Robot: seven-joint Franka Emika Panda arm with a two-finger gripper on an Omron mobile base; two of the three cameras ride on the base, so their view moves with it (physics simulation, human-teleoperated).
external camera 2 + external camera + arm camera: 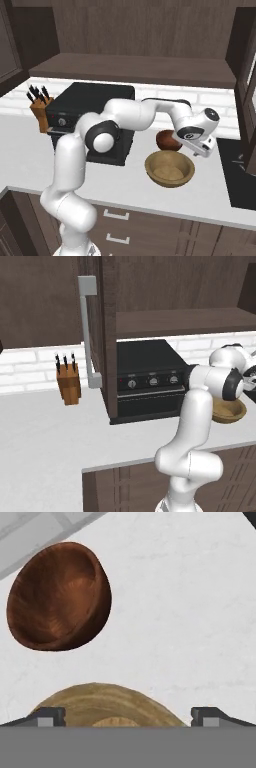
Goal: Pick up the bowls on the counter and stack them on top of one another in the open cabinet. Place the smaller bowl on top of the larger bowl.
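Bowls both sit on the table, neither yet lifted: the larger bowl (170, 169), light tan with a thick rim, lies nearer the front edge, and the smaller bowl (168, 140), dark reddish-brown, stands just behind it toward the white brick wall, the two close together. The gripper (204, 148) hangs over the far right side of the tan bowl with its jaws spread wide and nothing between them. In the hand view the two dark tips stand well apart at the bottom, the tan rim (102, 704) curving between them and the reddish bowl (57, 597) off to the upper left on the pale table (190, 612).

The step in hand looks like the approach to the first pick, and the tan bowl is the likely target, since it has to go into the cabinet first to take the smaller one on top. The next move calls for lowering the hand so that one finger goes inside the thick rim and the other outside it, then closing; the rim is broad, so the jaws need to straddle it squarely or the bowl may tip or slide. After that comes a lift up to the shelf (135, 67) of the open cabinet, above the black oven (92, 112), without knocking the reddish bowl beside it
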